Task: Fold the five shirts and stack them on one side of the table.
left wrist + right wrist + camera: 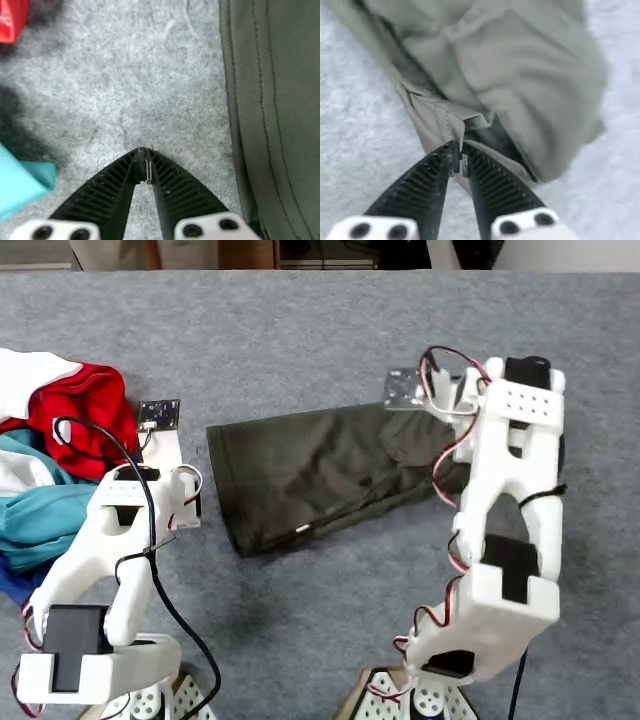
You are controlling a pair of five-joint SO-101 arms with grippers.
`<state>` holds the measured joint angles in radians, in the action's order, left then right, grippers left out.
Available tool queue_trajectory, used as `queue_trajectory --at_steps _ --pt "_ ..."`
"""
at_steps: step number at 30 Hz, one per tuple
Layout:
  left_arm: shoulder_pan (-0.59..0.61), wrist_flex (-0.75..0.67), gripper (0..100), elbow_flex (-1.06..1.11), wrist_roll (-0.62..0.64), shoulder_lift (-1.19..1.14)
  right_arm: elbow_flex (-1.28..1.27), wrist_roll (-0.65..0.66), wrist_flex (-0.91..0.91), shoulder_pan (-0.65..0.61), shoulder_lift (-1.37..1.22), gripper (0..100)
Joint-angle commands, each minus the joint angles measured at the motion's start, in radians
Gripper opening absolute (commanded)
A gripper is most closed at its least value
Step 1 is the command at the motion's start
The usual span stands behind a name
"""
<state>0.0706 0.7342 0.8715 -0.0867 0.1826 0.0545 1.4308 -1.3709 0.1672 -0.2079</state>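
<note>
Olive shirt lying partly folded in the middle of the desk, one end pinched by the right arm.

Right fingers are closed tight on a bunched fold at the shirt's right end — the fabric gathers at their tips. Left fingers are pressed together with nothing between them, over bare grey desk just beside the shirt's left hem. A pile of shirts — red, white, teal, blue — lies heaped at the desk's left edge, near the left arm and apart from the olive one.
</note>
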Motion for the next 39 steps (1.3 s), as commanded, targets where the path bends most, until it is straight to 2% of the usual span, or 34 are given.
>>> queue_trajectory --at_steps 1,9,14,18,20,23,25,27,31,36,39 --pt "0.002 -0.012 2 -0.009 -0.011 0.033 0.044 -0.049 0.051 -0.064 0.082 0.3" --pt "0.002 -0.012 2 -0.008 -0.011 0.033 0.113 -0.071 0.092 -0.165 0.068 0.3" --pt "0.002 -0.012 2 -0.008 -0.011 0.033 0.120 -0.071 0.192 -0.182 -0.004 0.4" --pt "0.002 -0.012 2 -0.008 -0.011 0.033 0.120 -0.071 0.204 -0.182 -0.048 2.5" --pt "0.002 -0.012 2 -0.008 -0.011 0.033 0.119 -0.071 0.201 -0.180 -0.050 10.9" --pt "0.002 -0.012 2 -0.008 -0.011 0.033 0.122 -0.075 0.201 -0.182 -0.036 31.8" --pt "0.002 -0.012 2 -0.008 -0.011 0.033 0.122 -0.124 0.201 -0.182 -0.001 44.0" --pt "0.002 -0.012 2 -0.008 -0.011 0.033 0.122 -0.190 0.203 -0.176 0.050 47.4" --pt "0.002 -0.012 2 -0.008 -0.011 0.033 0.113 -0.315 0.199 -0.116 0.148 35.9" --pt "0.002 -0.012 2 -0.011 -0.011 0.033 0.076 -0.482 0.186 -0.041 0.180 0.2" --pt "0.000 0.002 2 -0.023 -0.003 0.033 0.039 -0.598 0.195 0.004 0.157 6.1"
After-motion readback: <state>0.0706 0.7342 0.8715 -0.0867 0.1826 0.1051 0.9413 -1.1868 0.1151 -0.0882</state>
